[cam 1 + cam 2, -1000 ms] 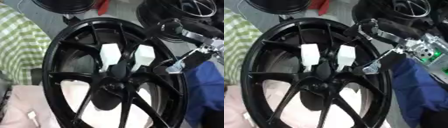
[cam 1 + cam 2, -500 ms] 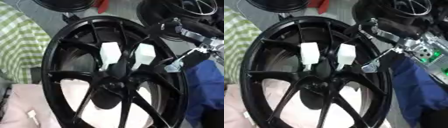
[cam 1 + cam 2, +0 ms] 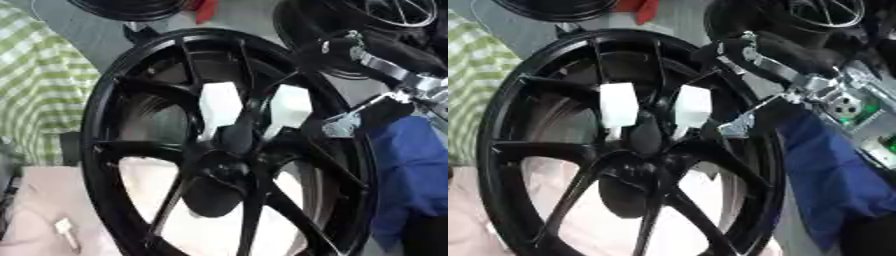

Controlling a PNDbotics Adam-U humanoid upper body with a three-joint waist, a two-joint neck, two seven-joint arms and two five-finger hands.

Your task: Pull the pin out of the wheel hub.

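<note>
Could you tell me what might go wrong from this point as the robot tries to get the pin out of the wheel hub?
The right hand sits at the rim of the black wheel, off from the hub, so it could catch on a spoke when reaching in. The hub is dark against dark spokes; I cannot make out the pin, so a grab may miss. Two white blocks sit just above the hub and might be knocked.

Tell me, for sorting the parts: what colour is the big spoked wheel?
Black, rim and spokes alike; the wheel shows best in the left eye view.
</note>
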